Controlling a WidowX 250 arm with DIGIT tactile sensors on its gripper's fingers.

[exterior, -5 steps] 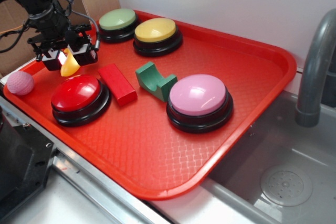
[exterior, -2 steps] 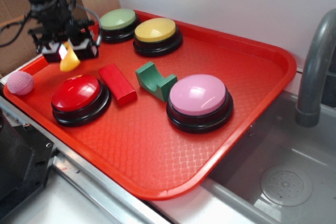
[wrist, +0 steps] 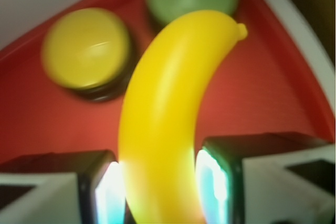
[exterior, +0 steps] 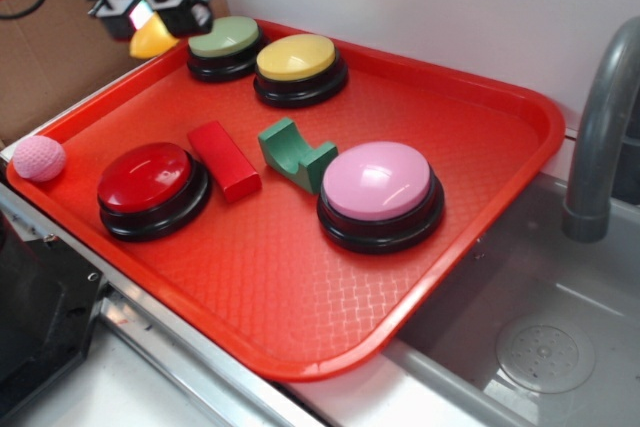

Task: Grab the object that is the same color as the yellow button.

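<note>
**Ops:** Where's the banana (wrist: 168, 119) right now?

**Me:** Up in the air, clamped between the jaws of my gripper (exterior: 150, 15). On the wrist view it fills the middle of the picture, pinched at its lower half with a pad pressed against each side and the tip pointing away. On the outside view it hangs at the far left corner of the red tray (exterior: 520, 107), just left of the green button (exterior: 224, 39).

**Ops:** What changed?

**Me:** A second ago it sat low, just above the red button (exterior: 145, 179) near the tray's left edge. Since then I've lifted it well clear of the tray and carried it back toward the cardboard. Nothing else has shifted: the pink ball (exterior: 39, 158), red block (exterior: 224, 160), green arch (exterior: 295, 153) and pink button (exterior: 378, 182) lie where they were.

**Ops:** So the task?

**Me:** I'd call the grab made. The banana matches the yellow button (exterior: 296, 57), and the hold survived the lift, so it looks secure.

**Ops:** Arm pose?

**Me:** High, mostly out of frame at the top left, wrist pointing down with the cables trailing off behind it.
</note>
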